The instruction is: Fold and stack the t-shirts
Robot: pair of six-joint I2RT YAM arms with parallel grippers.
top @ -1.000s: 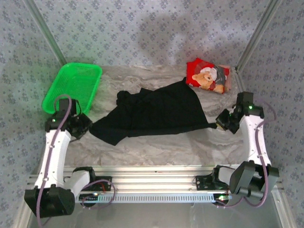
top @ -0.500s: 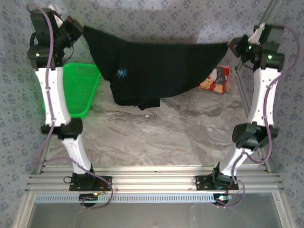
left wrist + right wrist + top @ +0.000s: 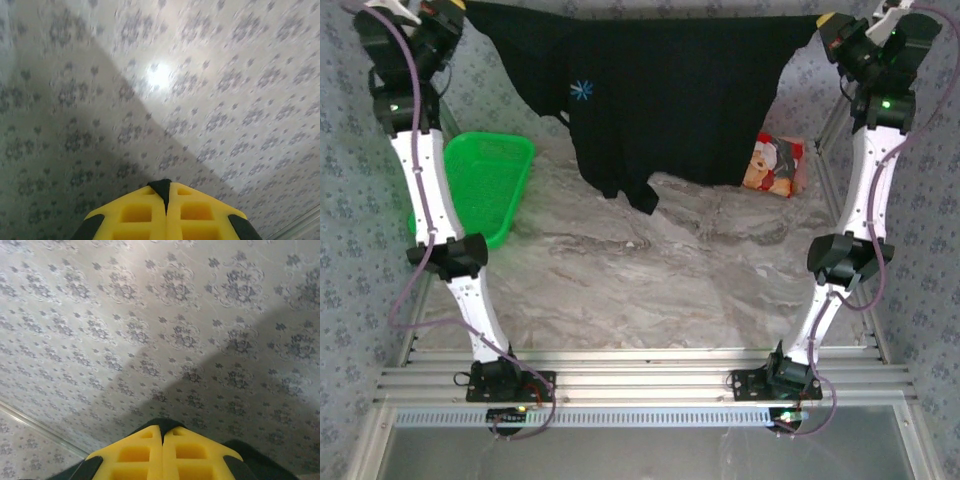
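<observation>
**Desk:** What do you have, starting closest to you?

**Me:** Nearest me on the overhead feed is the marbled counter (image 3: 650, 290), with both arms standing tall off its near edge. Further back on my left, the green basket (image 3: 480, 185) sits against the counter's edge. At the far right corner, the red packet lies, with its teddy-bear print facing up.

**Desk:** And the shirt?

**Me:** The black t-shirt (image 3: 680, 90) is up in the air, stretched wide between the two claws. It hangs like a curtain in front of the patterned wall (image 3: 650, 20). It has a small blue mark (image 3: 582, 90) on its left half, and one loose part dangles lowest, left of centre, above the counter.

**Desk:** What about the claws?

**Me:** I see the left claw (image 3: 458, 10) fully closed and pinching the shirt's left end. Its wrist feed shows the yellow pads (image 3: 135, 212) pressed together with a dark sliver of cloth between them. The right claw (image 3: 826, 24) is closed just as tight on the right end, with its pads (image 3: 135, 452) meeting the same way.
</observation>
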